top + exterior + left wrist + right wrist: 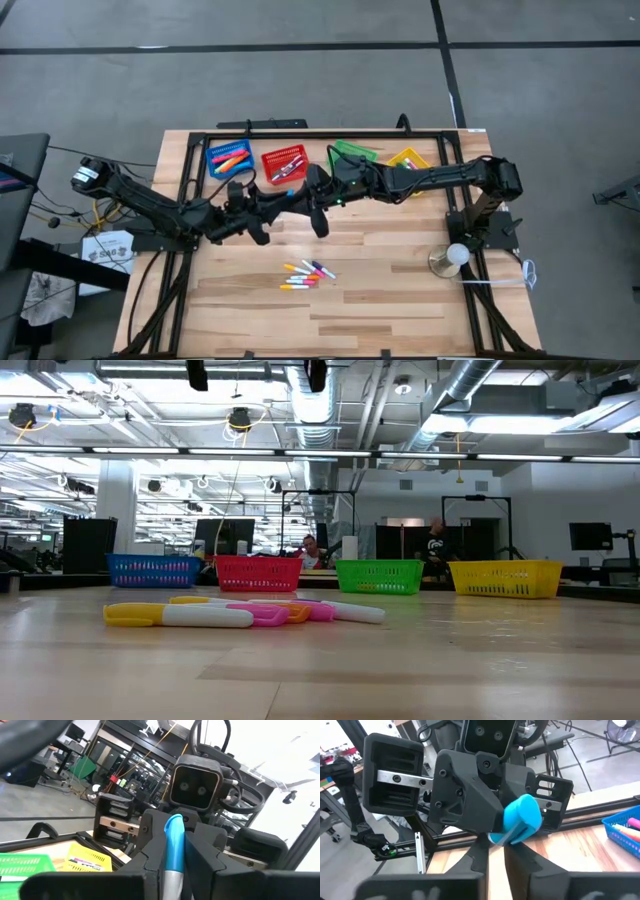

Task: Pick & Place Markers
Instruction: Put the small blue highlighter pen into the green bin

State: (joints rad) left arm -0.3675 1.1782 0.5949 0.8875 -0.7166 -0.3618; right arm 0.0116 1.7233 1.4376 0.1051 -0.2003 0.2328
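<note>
Fingers first: both pairs are clamped on one blue-capped marker (173, 845), the left gripper (172, 870) pinching its pale barrel and the right gripper (495, 862) pressed onto the blue cap end, so the two grippers meet nose to nose above the table.

Down on the pale wooden table (400, 290), a loose cluster of markers (308, 273) lies at about six o'clock from the meeting point, pink, yellow and orange among them, touching and overlapping. From table height the nearest is a white marker with a yellow cap (180, 616), lying flat. Along the twelve o'clock edge runs a row of four mesh baskets: blue basket (229, 158), red basket (284, 163), green basket (352, 155), yellow basket (409, 160). The blue and red ones hold markers. A small lamp (455, 257) stands at four o'clock.

Beyond the table, an open workshop with ceiling ducts and strip lights; two people (310, 548) sit far behind the baskets.

The left arm reaches in from nine o'clock, stretched high above the table. The right arm comes from three o'clock, elbow raised, forearm running toward centre.
</note>
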